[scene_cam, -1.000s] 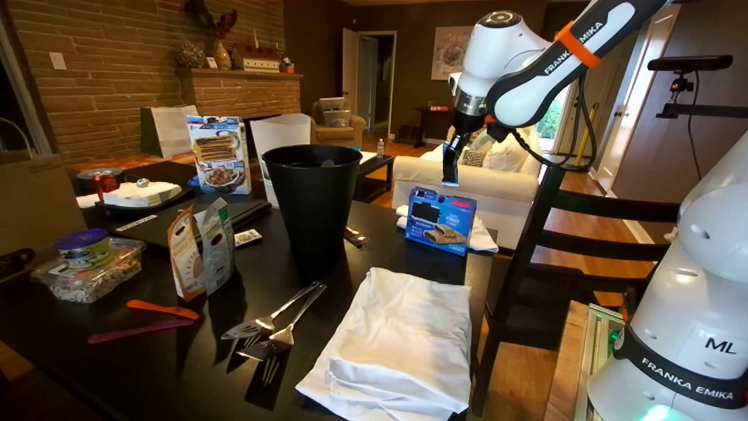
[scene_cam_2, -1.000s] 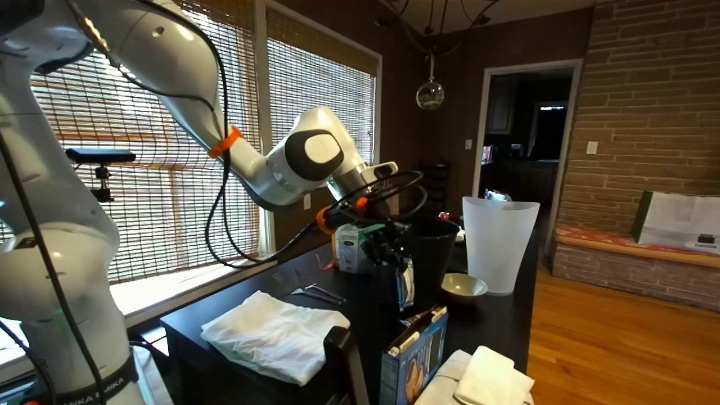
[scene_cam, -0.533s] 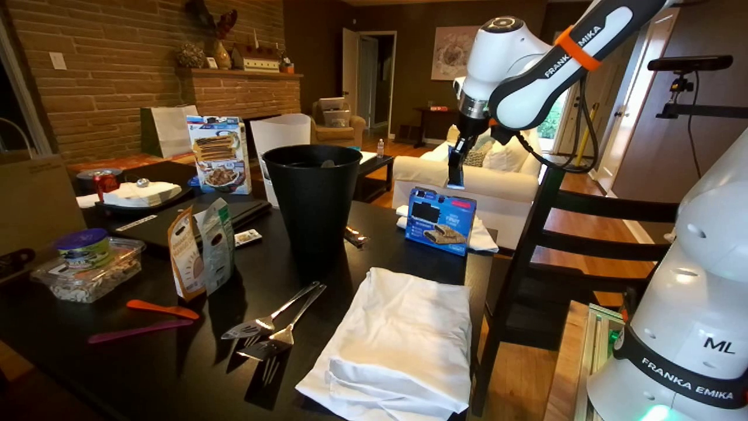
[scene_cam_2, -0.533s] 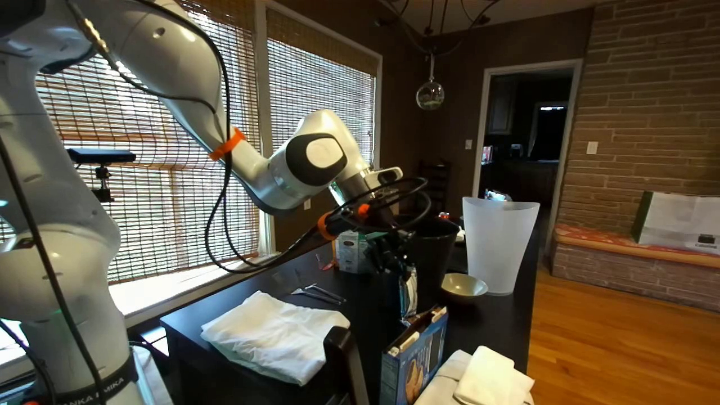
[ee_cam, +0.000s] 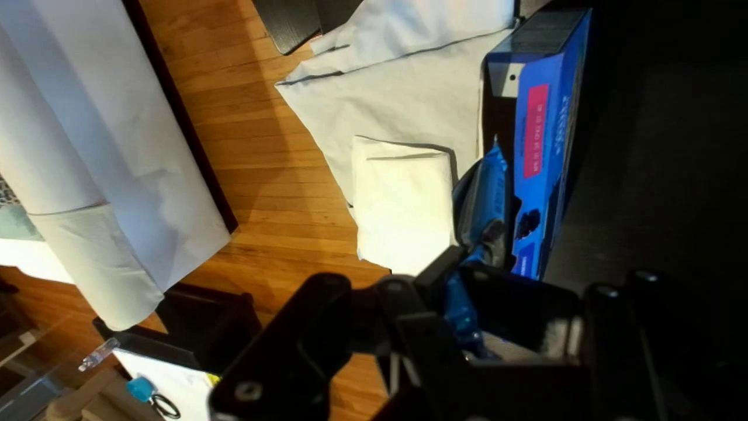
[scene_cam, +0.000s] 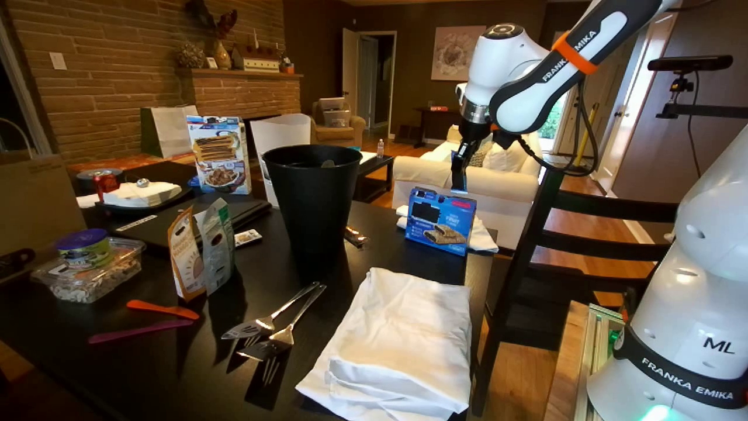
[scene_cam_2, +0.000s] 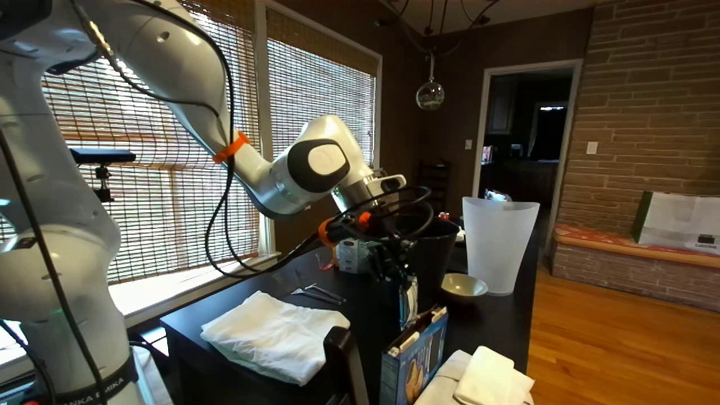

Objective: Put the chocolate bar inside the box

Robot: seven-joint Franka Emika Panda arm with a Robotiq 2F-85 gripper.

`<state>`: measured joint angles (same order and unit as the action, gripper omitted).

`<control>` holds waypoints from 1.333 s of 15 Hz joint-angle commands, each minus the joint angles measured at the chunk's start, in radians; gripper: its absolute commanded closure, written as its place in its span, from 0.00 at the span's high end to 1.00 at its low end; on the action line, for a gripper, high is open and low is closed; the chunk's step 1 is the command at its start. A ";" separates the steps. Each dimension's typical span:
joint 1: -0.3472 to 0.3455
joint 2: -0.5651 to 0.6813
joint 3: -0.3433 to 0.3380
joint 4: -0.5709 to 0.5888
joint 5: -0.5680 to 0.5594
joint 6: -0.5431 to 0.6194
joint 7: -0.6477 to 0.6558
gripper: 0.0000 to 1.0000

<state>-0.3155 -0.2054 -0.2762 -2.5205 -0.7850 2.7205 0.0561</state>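
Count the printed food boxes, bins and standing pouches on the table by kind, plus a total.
Printed food boxes: 2, blue snack-bar box, white-and-blue carton
Bins: 2, black bin, white bin
Standing pouches: 2, orange pouch, grey-green pouch
Total: 6

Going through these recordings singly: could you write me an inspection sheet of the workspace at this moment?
Surface: black table, carrying many items.
Job's things: blue box upright near the table's edge, top open; blue-wrapped bar held near that open top, contact unclear.
Clutter: black bin, large folded white cloth, metal utensils, small shiny packet by the bin.
Hand: closed on the bar.
Cables: black cable looping along the arm; snags: nothing seen.
Surroundings: dark chair beside the table, pale sofa beyond.
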 commanded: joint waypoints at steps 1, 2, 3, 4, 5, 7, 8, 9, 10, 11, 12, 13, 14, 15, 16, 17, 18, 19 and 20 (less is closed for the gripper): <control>-0.005 0.025 -0.009 0.014 0.040 0.022 -0.046 0.00; -0.004 0.028 -0.010 0.013 0.041 0.026 -0.048 0.00; -0.003 0.032 -0.011 0.013 0.045 0.029 -0.052 0.00; -0.004 0.036 -0.011 0.013 0.046 0.032 -0.054 0.00; -0.005 0.040 -0.011 0.013 0.047 0.036 -0.055 0.00; -0.005 0.048 -0.013 0.017 0.057 0.036 -0.060 0.26; -0.006 0.051 -0.014 0.019 0.059 0.036 -0.063 0.31; -0.006 0.054 -0.015 0.020 0.060 0.037 -0.064 0.39; -0.006 0.055 -0.016 0.022 0.062 0.037 -0.067 0.45; -0.004 0.054 -0.018 0.025 0.071 0.033 -0.076 0.53; -0.002 0.056 -0.022 0.026 0.085 0.035 -0.086 0.59; -0.001 0.057 -0.023 0.029 0.095 0.035 -0.094 0.65; -0.001 0.057 -0.023 0.030 0.106 0.035 -0.105 0.73; -0.001 0.058 -0.023 0.032 0.117 0.035 -0.114 0.79; -0.002 0.059 -0.022 0.034 0.123 0.034 -0.122 0.88; -0.003 0.059 -0.021 0.035 0.127 0.033 -0.126 0.94; -0.008 0.062 -0.019 0.040 0.117 0.031 -0.121 0.98; -0.013 0.065 -0.016 0.045 0.108 0.027 -0.111 1.00; -0.019 0.062 -0.011 0.053 0.094 0.010 -0.087 1.00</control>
<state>-0.3174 -0.1591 -0.2929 -2.4964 -0.6956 2.7410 -0.0277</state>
